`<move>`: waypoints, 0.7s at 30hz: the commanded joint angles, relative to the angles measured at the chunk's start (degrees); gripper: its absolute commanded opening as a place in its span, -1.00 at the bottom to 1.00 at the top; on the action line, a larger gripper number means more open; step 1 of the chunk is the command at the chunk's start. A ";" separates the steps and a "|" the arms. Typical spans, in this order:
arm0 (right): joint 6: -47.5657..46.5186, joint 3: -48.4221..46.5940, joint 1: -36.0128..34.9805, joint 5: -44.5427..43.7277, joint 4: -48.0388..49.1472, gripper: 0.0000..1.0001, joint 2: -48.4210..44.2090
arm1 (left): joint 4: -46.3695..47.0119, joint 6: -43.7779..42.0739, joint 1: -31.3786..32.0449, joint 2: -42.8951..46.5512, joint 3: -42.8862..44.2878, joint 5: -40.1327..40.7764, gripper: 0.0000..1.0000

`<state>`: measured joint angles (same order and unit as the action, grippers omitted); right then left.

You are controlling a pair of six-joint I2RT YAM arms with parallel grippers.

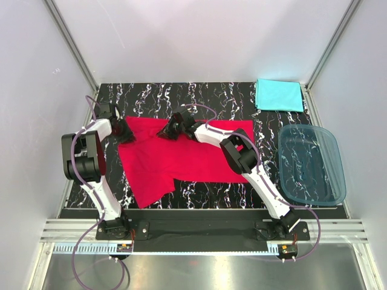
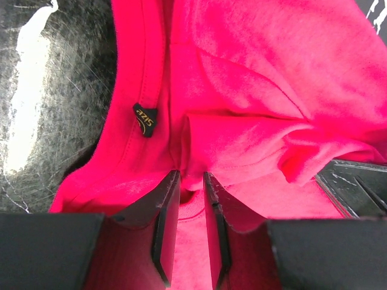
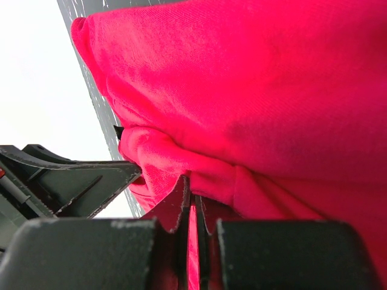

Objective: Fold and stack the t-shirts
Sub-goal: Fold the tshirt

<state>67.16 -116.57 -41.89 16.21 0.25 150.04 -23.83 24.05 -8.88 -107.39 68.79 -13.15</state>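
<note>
Here, left claw (image 2: 192, 180), right claw (image 3: 192, 186) pinch shirt (image 1: 181, 160)

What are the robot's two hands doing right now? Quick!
Left gripper: closed, pinching the red t-shirt.
Right gripper: closed, pinching the same red t-shirt.

The right gripper (image 3: 192, 194) has its fingers (image 3: 174, 208) pinched almost together on a bunched fold of the red t-shirt (image 3: 272, 90), which fills most of the view beside a strip of marbled surface (image 3: 91, 7).
</note>
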 commanded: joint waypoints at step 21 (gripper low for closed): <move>-0.80 0.47 -0.65 1.19 -4.12 -1.00 -2.47 | 1.77 -0.32 -0.08 2.80 0.90 0.93 -0.98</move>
<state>67.13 -116.57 -41.89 16.84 0.12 150.04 -23.86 23.94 -8.88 -108.25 68.99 -13.08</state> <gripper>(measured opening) 0.057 0.020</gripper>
